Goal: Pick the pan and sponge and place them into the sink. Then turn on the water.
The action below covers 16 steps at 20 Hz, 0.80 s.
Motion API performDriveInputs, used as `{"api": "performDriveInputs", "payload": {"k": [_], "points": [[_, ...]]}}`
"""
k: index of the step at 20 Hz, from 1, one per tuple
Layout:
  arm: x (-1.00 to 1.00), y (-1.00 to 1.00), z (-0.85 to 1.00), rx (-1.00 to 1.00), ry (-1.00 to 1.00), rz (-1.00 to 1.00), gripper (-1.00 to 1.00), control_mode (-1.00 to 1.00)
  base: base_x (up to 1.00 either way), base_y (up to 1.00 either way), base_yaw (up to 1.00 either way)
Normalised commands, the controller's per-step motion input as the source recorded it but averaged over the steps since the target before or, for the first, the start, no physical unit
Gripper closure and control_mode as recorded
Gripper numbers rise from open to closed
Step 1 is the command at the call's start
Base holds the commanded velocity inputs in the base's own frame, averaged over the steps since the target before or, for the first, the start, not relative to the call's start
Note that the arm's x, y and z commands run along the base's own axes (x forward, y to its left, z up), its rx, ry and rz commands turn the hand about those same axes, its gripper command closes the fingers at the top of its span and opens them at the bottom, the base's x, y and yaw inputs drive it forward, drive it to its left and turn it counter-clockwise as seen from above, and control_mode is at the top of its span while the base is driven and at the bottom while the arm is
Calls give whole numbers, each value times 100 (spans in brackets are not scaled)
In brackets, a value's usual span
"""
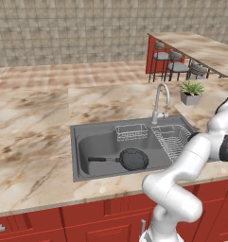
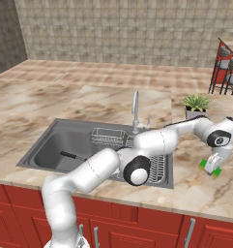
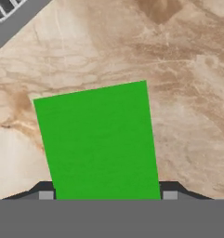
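Pan [image 1: 133, 159] is already lying in the sink [image 1: 87, 137], handle pointing left; so the sponge [image 3: 100, 142] is the job now. It sits flat on the counter [image 3: 187, 69] right of the sink, near the front edge, not far from the plant [image 2: 196, 106]. Gripper [image 2: 213, 165] is down over it with the 2 fingers apart, 1 on each side of the block; can't tell if the pads touch it yet. My guess: super light, soft and squishy, not slippery or fragile; pinch it across the 2 long sides near the middle so it doesn't twist.
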Motion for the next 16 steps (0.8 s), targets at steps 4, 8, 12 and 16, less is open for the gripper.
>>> {"api": "performDriveInputs", "payload": {"k": [4, 8, 12, 16], "points": [[-19, 20, 60, 2, -5, -2, 100, -100, 0, 0, 0], [-21, 37, 49, 0, -10, -3, 100, -100, 0, 0, 0], [-27, 49, 40, -2, -12, -2, 100, -100, 0, 0, 0], [-22, 59, 27, -2, -11, 0, 100, -100, 0, 0, 0]]}}
